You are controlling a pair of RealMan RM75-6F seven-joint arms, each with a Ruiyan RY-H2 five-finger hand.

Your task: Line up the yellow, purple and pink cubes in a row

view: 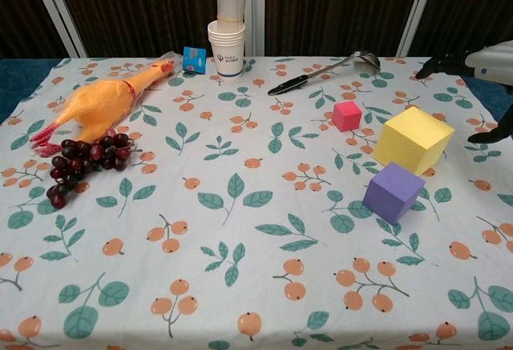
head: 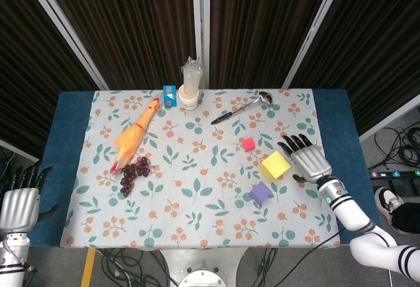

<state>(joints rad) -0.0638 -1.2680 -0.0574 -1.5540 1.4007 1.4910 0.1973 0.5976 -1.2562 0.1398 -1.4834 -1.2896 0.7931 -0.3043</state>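
Note:
The yellow cube is the largest and sits right of the cloth's centre. Just in front of it, to its left, lies the purple cube. Farther back is the small pink cube. My right hand hovers open, fingers spread, just right of the yellow cube, touching none of the cubes. Off the table's left front corner, my left hand is open and holds nothing; the chest view does not show it.
A rubber chicken and dark grapes lie on the left. A stack of paper cups, a small blue box and a ladle stand along the back edge.

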